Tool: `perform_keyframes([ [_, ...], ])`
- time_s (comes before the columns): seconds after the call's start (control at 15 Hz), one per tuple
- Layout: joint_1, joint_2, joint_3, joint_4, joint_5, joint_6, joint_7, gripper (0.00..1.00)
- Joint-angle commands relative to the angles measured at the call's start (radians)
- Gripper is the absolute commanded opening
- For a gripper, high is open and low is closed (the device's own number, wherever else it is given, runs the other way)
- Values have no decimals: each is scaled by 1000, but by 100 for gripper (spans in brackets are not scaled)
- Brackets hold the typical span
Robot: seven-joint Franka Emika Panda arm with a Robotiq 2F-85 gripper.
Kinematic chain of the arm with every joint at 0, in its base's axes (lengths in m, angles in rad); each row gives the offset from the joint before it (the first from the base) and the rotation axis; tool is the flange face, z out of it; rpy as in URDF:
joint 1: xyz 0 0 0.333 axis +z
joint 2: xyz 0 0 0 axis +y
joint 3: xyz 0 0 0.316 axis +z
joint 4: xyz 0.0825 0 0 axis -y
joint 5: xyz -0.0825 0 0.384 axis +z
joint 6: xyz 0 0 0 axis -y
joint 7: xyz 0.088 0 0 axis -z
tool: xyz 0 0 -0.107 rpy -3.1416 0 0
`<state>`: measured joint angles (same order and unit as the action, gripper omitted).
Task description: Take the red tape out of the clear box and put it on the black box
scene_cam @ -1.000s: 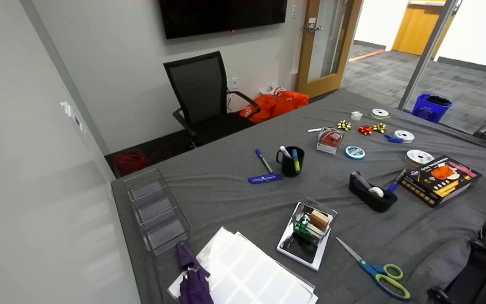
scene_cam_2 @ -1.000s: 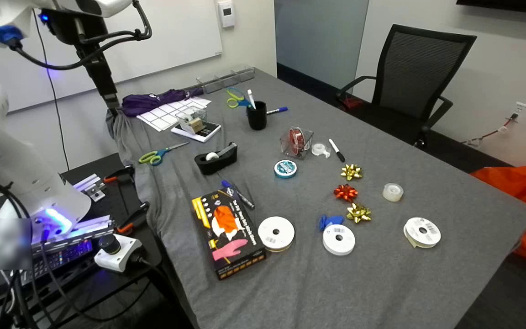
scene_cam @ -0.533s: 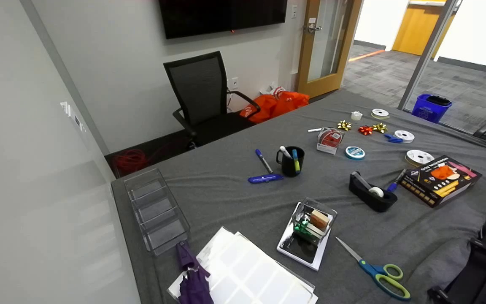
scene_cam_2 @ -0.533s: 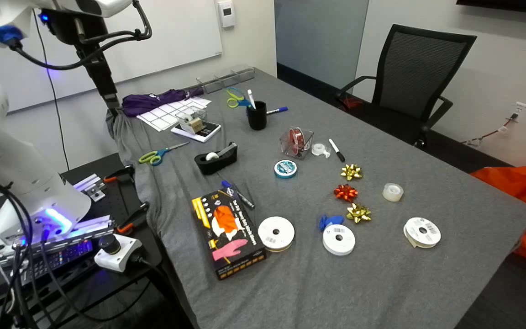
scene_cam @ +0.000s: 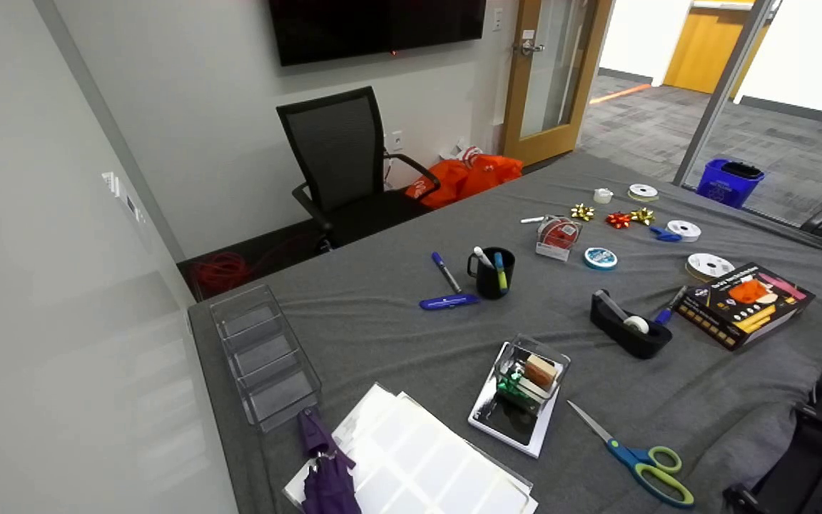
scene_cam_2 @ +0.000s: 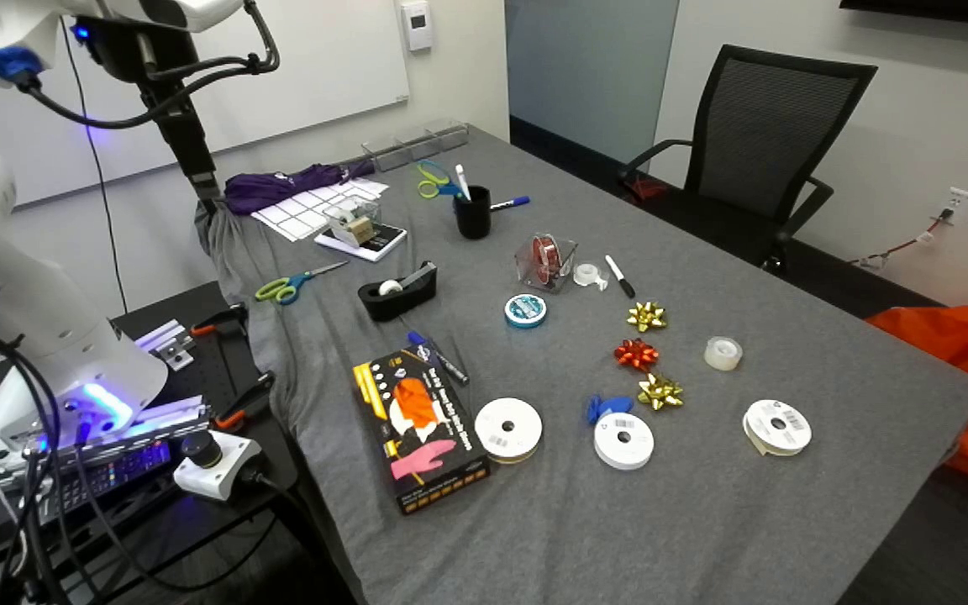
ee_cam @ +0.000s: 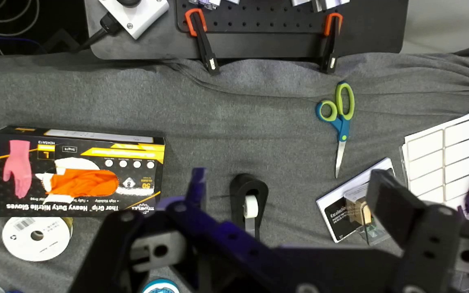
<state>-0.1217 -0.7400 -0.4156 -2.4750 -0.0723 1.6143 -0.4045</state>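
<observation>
The red tape (scene_cam: 561,233) is a small red ring standing on edge in the small clear box (scene_cam: 552,252). In an exterior view the tape (scene_cam_2: 545,257) and the clear box (scene_cam_2: 567,258) stand near the middle of the table. Both are out of the wrist view. The black box (scene_cam_2: 417,424), with orange and pink glove pictures, lies flat near the robot's edge of the table; it also shows in the wrist view (ee_cam: 79,173) at left. My gripper (ee_cam: 291,183) is wide open and empty, high above the table. In an exterior view it hangs at upper left (scene_cam_2: 209,192), far from the tape.
A black tape dispenser (ee_cam: 250,201) lies below my gripper, with scissors (ee_cam: 342,118) nearby. A notepad (scene_cam_2: 379,244) bears a clear container with a wooden block. A black mug (scene_cam_2: 473,214), a blue tin (scene_cam_2: 526,310), white spools (scene_cam_2: 507,428) and bows (scene_cam_2: 636,354) stand around.
</observation>
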Motion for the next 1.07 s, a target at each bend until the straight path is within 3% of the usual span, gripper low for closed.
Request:
perform_keyframes([
  [0.0, -19, 7, 15, 1, 10, 0, -11, 100],
  [0.27, -19, 9, 12, 0, 18, 6, -9, 100],
  [0.53, -18, 60, 4, 7, 99, 84, 53, 100],
  [1.0, -26, 249, 23, 46, 303, 344, 238, 100],
])
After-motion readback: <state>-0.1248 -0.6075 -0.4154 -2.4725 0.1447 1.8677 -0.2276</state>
